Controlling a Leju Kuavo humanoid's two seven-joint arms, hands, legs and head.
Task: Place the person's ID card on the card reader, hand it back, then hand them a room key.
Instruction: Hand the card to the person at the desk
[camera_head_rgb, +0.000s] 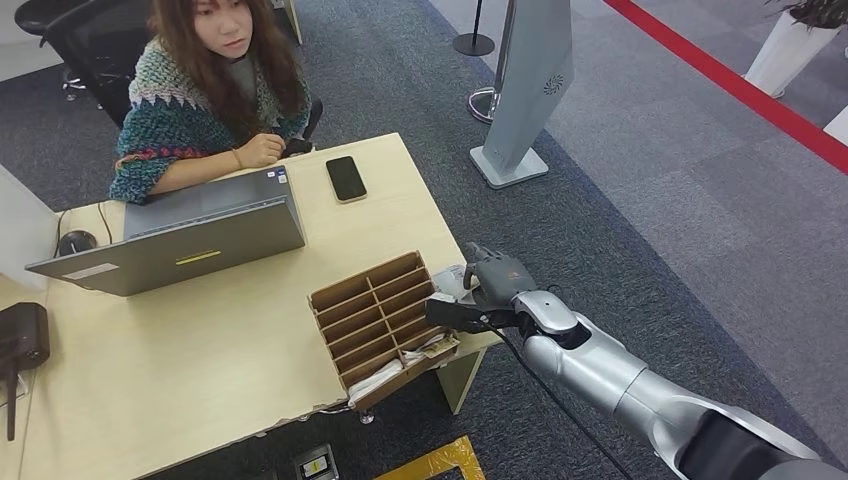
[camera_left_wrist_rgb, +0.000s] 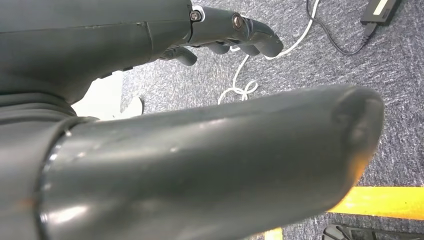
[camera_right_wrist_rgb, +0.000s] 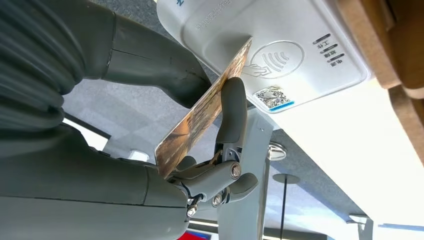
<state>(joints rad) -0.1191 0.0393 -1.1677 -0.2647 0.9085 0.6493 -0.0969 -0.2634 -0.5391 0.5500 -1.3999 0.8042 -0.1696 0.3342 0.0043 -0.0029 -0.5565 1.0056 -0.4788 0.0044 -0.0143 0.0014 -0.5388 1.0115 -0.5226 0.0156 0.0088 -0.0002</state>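
Right hand (camera_right_wrist_rgb: 215, 145) pinches ID card (camera_right_wrist_rgb: 202, 117) between thumb and finger, card edge touching card reader (camera_right_wrist_rgb: 280, 45).

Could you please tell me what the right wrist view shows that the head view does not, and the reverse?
Right wrist view alone: the card pinched between thumb and a finger, its edge touching the white card reader by the contactless symbol.

Head view alone: the person seated behind a laptop, and a phone on the desk.

Both share: the right hand at the desk's edge.
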